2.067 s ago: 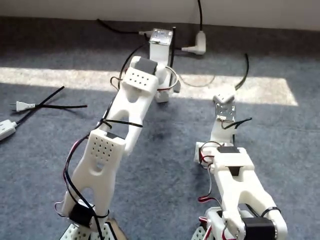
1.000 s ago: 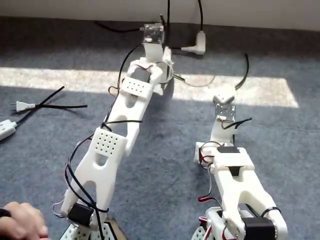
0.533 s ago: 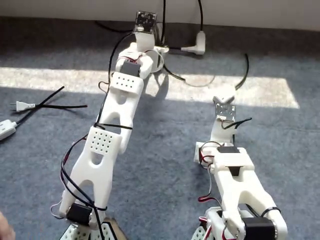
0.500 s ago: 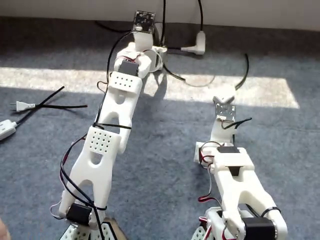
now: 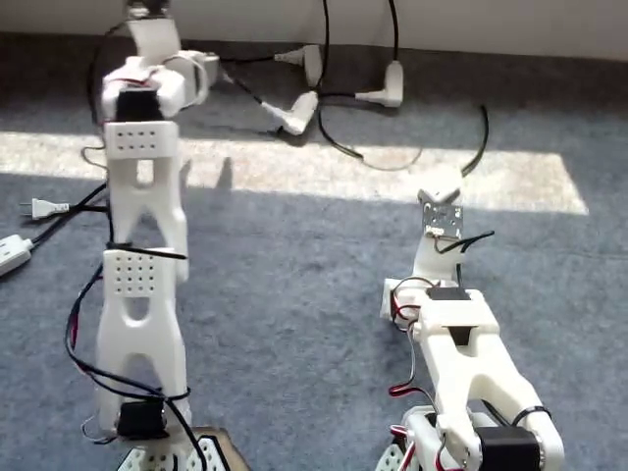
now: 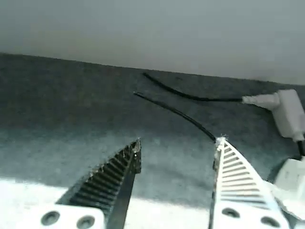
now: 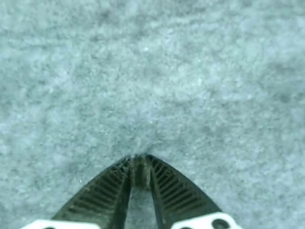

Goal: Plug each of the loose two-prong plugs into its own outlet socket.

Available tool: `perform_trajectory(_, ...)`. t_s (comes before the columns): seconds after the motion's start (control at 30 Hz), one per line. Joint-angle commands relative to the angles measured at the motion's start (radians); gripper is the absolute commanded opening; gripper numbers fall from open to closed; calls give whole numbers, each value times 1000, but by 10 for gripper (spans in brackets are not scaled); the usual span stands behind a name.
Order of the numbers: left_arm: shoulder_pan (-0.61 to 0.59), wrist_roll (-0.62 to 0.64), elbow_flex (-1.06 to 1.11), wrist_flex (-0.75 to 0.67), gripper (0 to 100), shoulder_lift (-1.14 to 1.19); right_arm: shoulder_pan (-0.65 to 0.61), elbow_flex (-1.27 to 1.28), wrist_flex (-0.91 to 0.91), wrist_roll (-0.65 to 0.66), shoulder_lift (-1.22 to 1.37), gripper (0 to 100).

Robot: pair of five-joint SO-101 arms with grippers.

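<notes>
Three white plugs on black cords lie on the grey carpet by the back wall: one [image 5: 312, 61], one [image 5: 299, 113] and one [image 5: 392, 83]. A small two-prong plug [image 5: 39, 207] lies at the far left, near a white outlet strip [image 5: 10, 253] at the left edge. My left gripper [image 5: 208, 67] is at the back left, open and empty [image 6: 177, 145], facing two of the white plugs [image 6: 288, 112] [image 6: 293, 176] from a distance. My right gripper [image 7: 138, 160] is shut on nothing, pointing down at bare carpet, mid-right [image 5: 440, 186].
Black cords [image 5: 412, 157] loop across the sunlit band of carpet at the back. A cord [image 6: 176, 112] runs across the carpet just beyond my left gripper's fingers. The wall [image 5: 491, 25] bounds the far side. Bare carpet lies between the two arms.
My left arm has swung from the white plugs at the back centre to the back left corner, uncovering two plugs. A person's hand at the lower left edge has gone. The right arm is still.
</notes>
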Motion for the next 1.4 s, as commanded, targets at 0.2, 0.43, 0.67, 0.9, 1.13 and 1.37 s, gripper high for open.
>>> perform_trajectory(0.2, -387, -40, -47, 132, 245, -200, -22, -10, -25, -5, -21, 6)
perform_trajectory(0.43, -524, -239, -45, 503, 245, -245, -22, -7, -25, -5, -21, 6)
perform_trajectory(0.67, -688, -605, 93, 574, 245, -249, -22, -4, -25, -5, -21, 6)
perform_trajectory(0.9, -773, -1097, 308, 574, 245, -249, -21, -4, -25, -5, -21, 6)
perform_trajectory(1.13, -737, -1247, 394, 545, 245, -248, -21, -4, -25, -5, -21, 6)
perform_trajectory(1.37, -685, -1261, 532, 405, 245, -248, -21, -2, -25, -5, -21, 6)
